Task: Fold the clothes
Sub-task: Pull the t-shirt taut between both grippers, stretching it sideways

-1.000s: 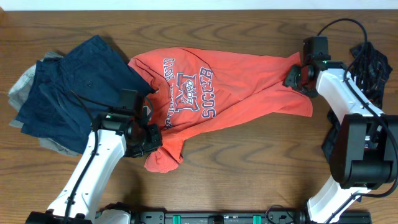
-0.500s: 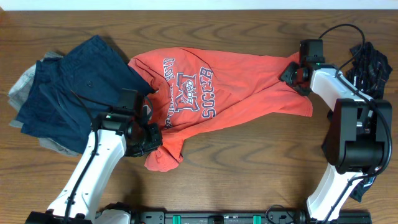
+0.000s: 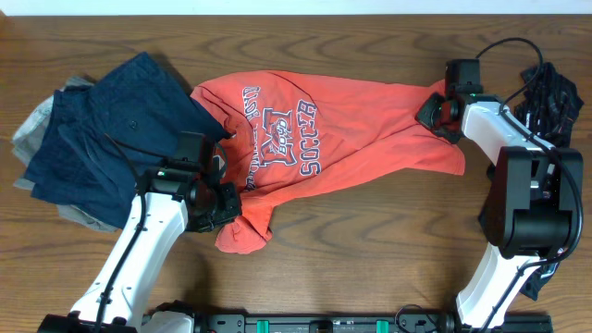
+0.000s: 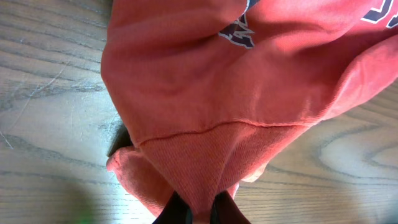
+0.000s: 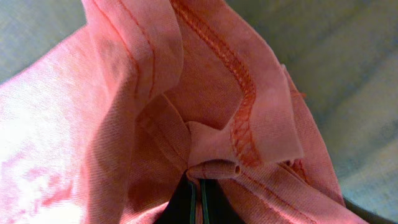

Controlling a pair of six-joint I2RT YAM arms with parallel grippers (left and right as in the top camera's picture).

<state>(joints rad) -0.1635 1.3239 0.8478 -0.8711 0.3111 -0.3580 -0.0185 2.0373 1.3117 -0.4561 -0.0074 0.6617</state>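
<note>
Toward the left edge of the counter point(image 3: 370, 240) lies a heap of navy shorts point(image 3: 111, 129), out of my way. Just right of it, nearer the front edge, my left hand point(image 3: 225, 205) pinches the shoulder of the orange T-shirt. The cloth bunches there because I grip it at one spot only. The T-shirt sprawls across the middle, print up, its left part overlapping the shorts. Toward the back right corner my right hand point(image 3: 437, 111) is nipped tight on a stitched seam fold at the other end. Gripping both ends, I judge, lets me draw the garment flat before folding. A dark garment point(image 3: 550, 88) waits at the right edge.
</note>
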